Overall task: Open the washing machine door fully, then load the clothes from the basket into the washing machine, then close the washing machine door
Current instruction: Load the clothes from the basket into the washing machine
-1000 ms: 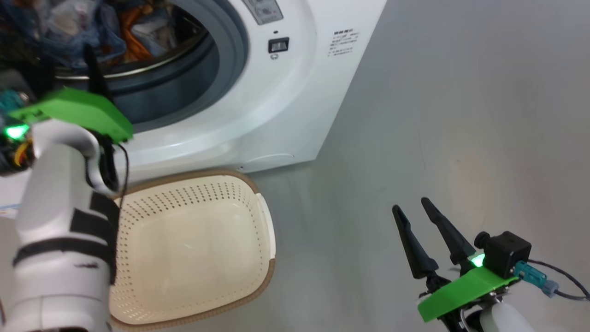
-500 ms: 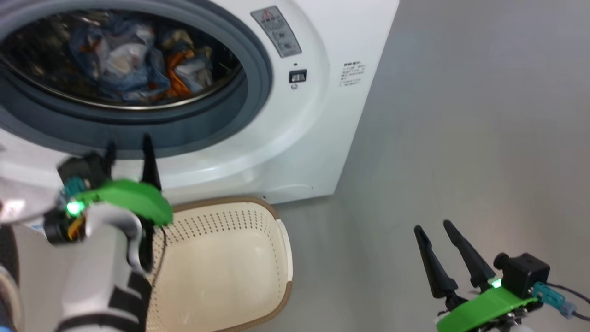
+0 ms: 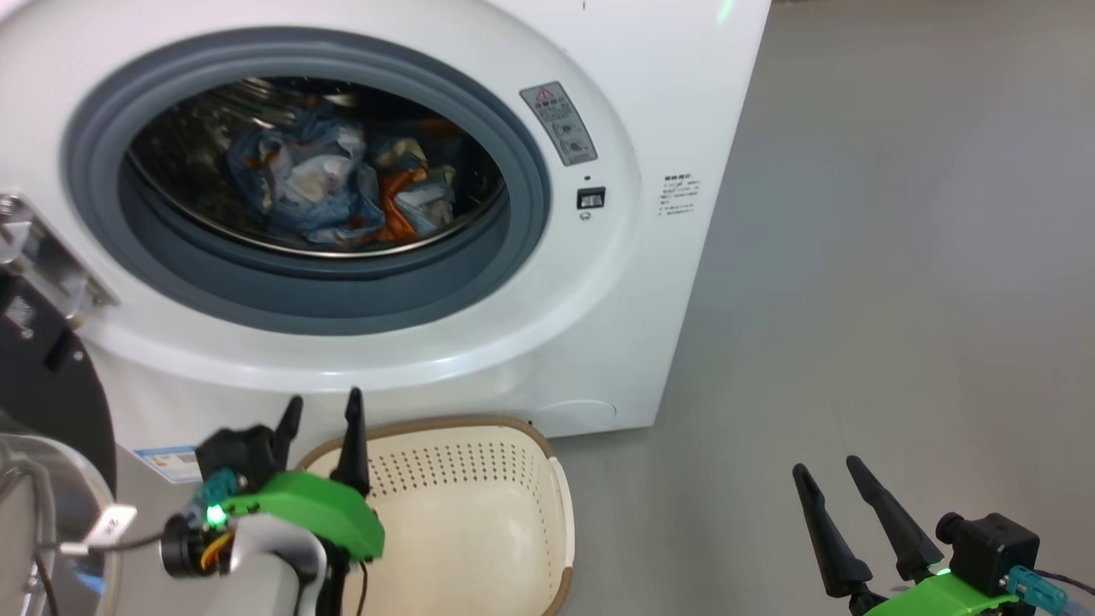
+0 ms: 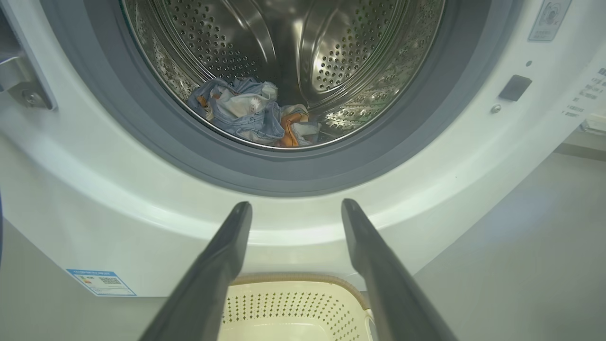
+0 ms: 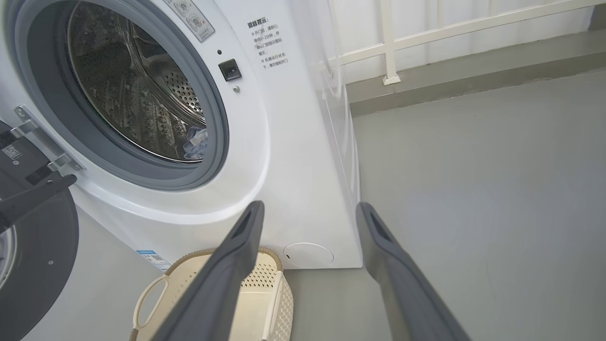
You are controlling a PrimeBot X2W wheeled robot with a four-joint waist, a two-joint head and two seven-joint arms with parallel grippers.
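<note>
The white washing machine point(image 3: 667, 94) stands with its black round door point(image 3: 47, 402) swung open at the left. The clothes point(image 3: 334, 184), light blue with orange patches, lie inside the steel drum point(image 4: 284, 52); they also show in the left wrist view point(image 4: 255, 116). The cream basket point(image 3: 479, 513) sits on the floor in front, with nothing in the part I see. My left gripper point(image 3: 321, 406) hangs open above the basket's far-left rim, below the drum mouth. My right gripper point(image 3: 825, 469) is open over bare floor at the lower right.
Grey floor point(image 3: 898, 257) stretches to the right of the machine. A white railing point(image 5: 426, 33) on a low kerb runs behind it. The door hinge point(image 3: 38, 257) juts out at the machine's left edge.
The head camera has tilted up, so the whole drum opening comes into view. My left gripper has drawn back from the drum mouth to the basket's rim. The right gripper has shifted a little.
</note>
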